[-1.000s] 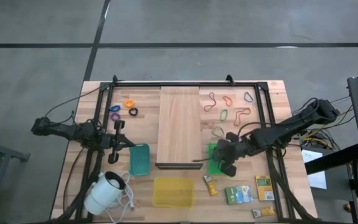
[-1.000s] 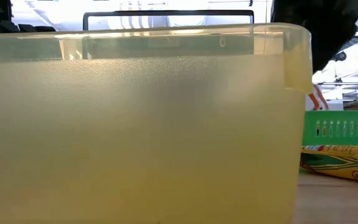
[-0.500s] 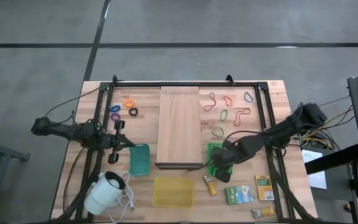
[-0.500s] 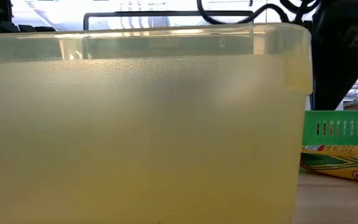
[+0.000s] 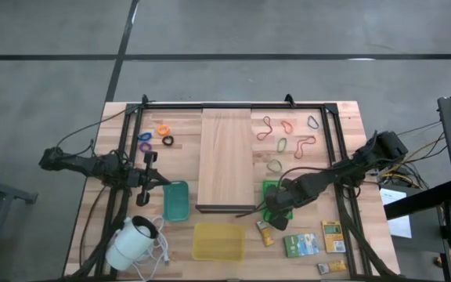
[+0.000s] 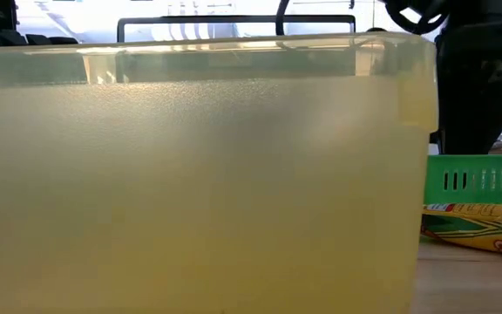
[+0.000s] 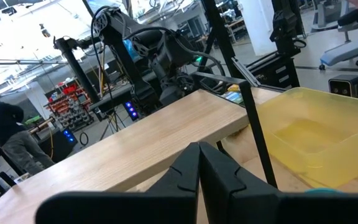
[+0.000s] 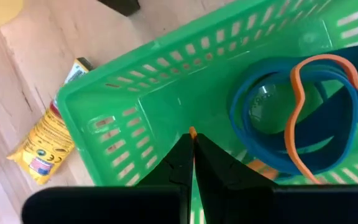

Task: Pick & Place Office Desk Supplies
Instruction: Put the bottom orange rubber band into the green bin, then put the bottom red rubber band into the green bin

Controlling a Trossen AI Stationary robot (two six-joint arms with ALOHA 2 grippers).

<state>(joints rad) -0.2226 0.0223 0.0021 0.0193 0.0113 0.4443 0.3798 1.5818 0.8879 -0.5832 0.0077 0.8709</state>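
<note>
My right gripper [image 5: 271, 208] points steeply down into a green basket [image 5: 268, 190] at the near right of the wooden board [image 5: 225, 157]; it is shut, with a bit of orange rubber band at its tips [image 8: 191, 135]. A blue band [image 8: 241, 134] and an orange loop [image 8: 325, 59] lie on the basket floor. Several loose rubber bands [image 5: 288, 137] lie on the table at the far right, and small rings [image 5: 156, 137] at the far left. My left gripper [image 5: 161, 181] waits shut and level at the left, touching nothing. My right gripper pinches an orange rubber band between its two fingertips; only a small orange bit [image 8: 192, 131] shows there. The fingers come from above, slanting down into the green basket. Whether the band is the loop lying on the basket floor, I cannot tell.
A teal basket [image 5: 175, 200] and a yellow bin [image 5: 218, 240] stand near the front. The bin fills the low view [image 6: 199, 174]. Yellow and green packets [image 5: 301, 245] lie at the near right, one [image 8: 45, 146] beside the green basket. A white corded device [image 5: 131, 243] sits near left.
My right gripper has sunk into the green basket, moving slightly toward the table's near-left, and has tipped steeper and rolled. It has stayed shut.
</note>
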